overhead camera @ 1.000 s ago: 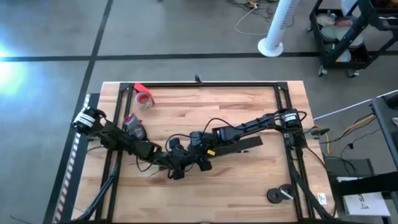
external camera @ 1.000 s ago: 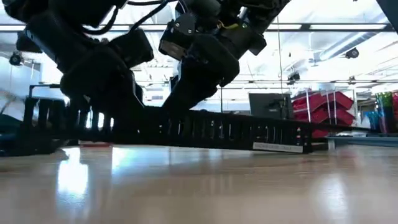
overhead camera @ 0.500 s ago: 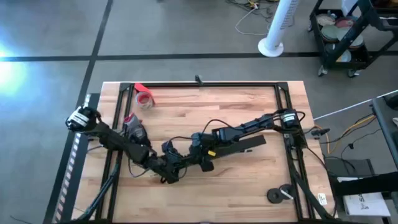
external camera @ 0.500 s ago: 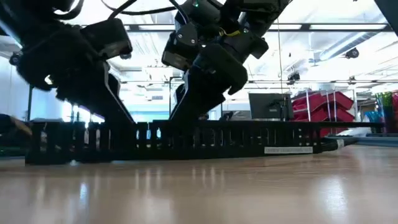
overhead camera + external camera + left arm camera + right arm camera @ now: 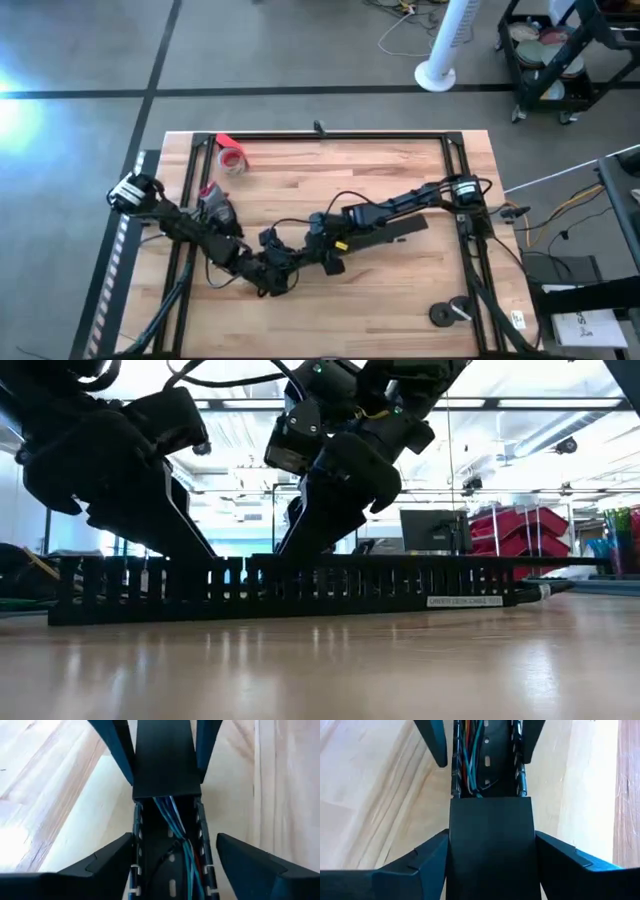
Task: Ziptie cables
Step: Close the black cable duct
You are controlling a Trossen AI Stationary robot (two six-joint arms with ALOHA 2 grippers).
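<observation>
A long black slotted duct [image 5: 392,231] lies on the wooden table. The cables [image 5: 175,827], green, blue and red wires, run inside its open stretch [image 5: 472,755]. A flat black cover [image 5: 491,855] closes the duct's other stretch. My left gripper [image 5: 174,836] stands open, one finger on either side of the open stretch, with a gap to each wall. My right gripper [image 5: 491,832] faces it, open, astride the covered stretch. In the high view the two meet at table centre [image 5: 275,278] [image 5: 320,252]. The ziptie is around the cables in the open stretch. My right gripper has its fingers [image 5: 427,860] close against the two long edges of the duct's cover [image 5: 454,840], coming along the duct from above at a slant. I cannot tell whether they touch it. The duct rests flat on the table.
A red tape roll [image 5: 232,157] lies at the far left of the table and a small red and grey object [image 5: 213,203] beside my left arm. Black rails [image 5: 320,135] frame the table. Two round black discs [image 5: 450,312] sit near the right front corner.
My left gripper has shifted a little toward the table's near left, along the duct. In the low view the duct, slanting a second ago, now lies level across the picture.
</observation>
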